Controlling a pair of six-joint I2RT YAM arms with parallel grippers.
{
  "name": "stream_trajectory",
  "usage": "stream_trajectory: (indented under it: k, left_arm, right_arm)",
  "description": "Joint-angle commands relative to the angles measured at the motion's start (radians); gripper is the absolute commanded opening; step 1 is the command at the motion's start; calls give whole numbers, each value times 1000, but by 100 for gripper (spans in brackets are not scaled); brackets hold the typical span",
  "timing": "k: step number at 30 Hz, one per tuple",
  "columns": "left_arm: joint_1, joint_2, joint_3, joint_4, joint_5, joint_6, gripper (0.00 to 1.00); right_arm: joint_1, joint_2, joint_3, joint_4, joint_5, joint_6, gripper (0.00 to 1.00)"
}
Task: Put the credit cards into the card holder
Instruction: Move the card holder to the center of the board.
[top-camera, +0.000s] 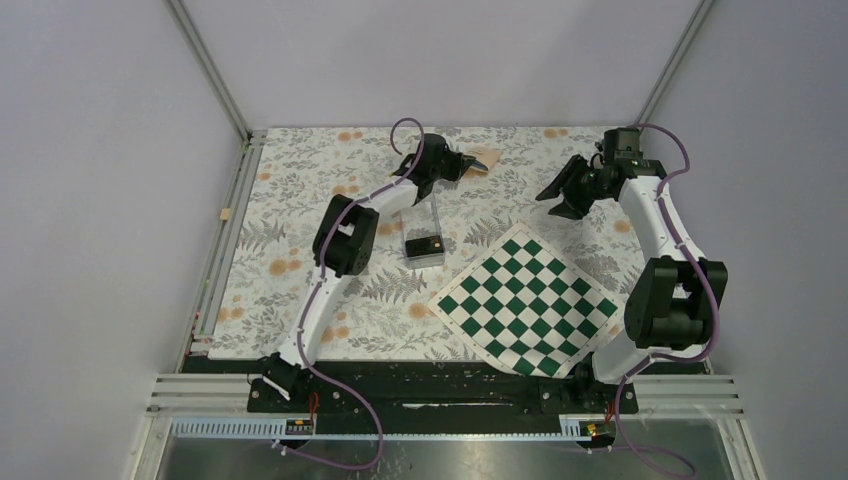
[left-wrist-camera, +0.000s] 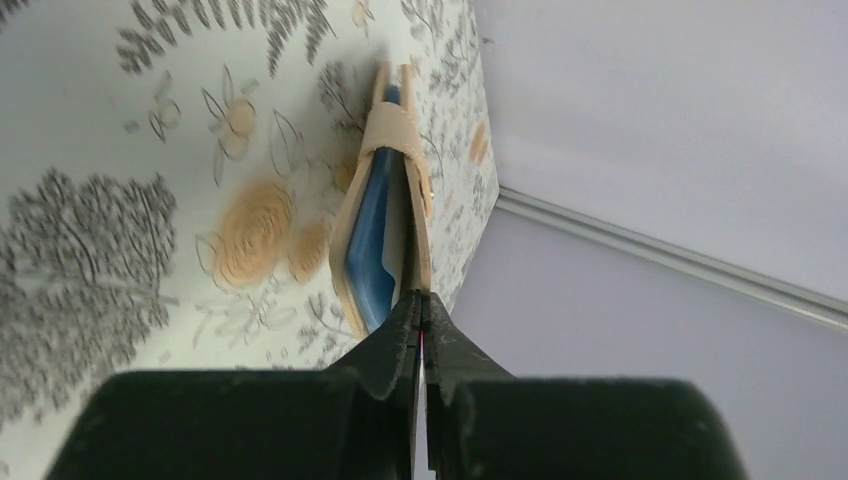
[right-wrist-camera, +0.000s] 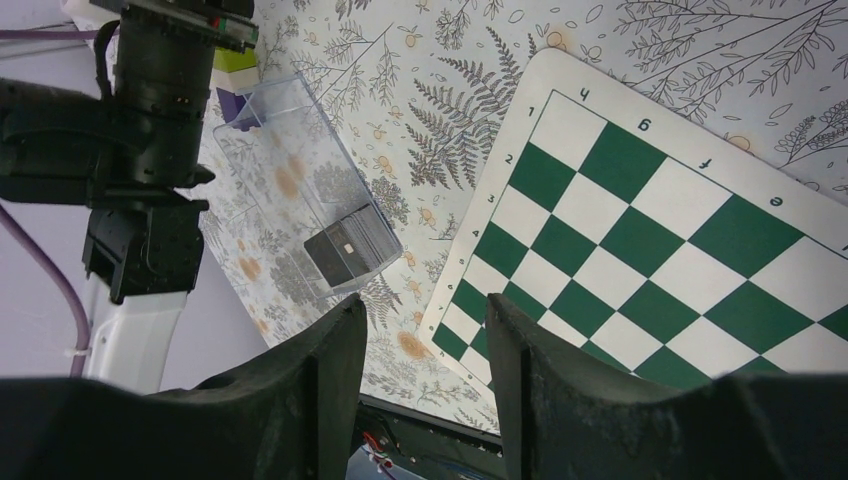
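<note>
The card holder (top-camera: 483, 158), tan outside and light blue inside, lies partly open at the far middle of the table. My left gripper (top-camera: 457, 163) is shut on it. In the left wrist view the fingertips (left-wrist-camera: 420, 303) pinch one tan flap of the card holder (left-wrist-camera: 372, 235), and the blue lining shows beside it. The credit cards (top-camera: 424, 246) are a black stack standing in a clear plastic case (top-camera: 423, 222) mid-table. They also show in the right wrist view (right-wrist-camera: 347, 250). My right gripper (top-camera: 560, 197) is open and empty, raised at the far right (right-wrist-camera: 425, 312).
A green-white checkerboard (top-camera: 525, 300) lies right of the case, also in the right wrist view (right-wrist-camera: 650, 230). A purple-green-white block cluster (right-wrist-camera: 233, 82) sits behind the clear case (right-wrist-camera: 285, 165). The left arm (right-wrist-camera: 150, 110) spans the area above the case. The back wall is close behind the card holder.
</note>
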Motion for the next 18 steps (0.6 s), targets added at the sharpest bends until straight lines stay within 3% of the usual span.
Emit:
stream_trajectory:
  k: [1,18]
  left_arm:
    - [-18,-174,-107,122,52,50,0]
    - [-169,-570,-740,346,25,43,0]
  right_arm:
    - [-7,-56,7,-15,-14,-4,54]
    - [-7,-127,-95,-12,10,-15,53]
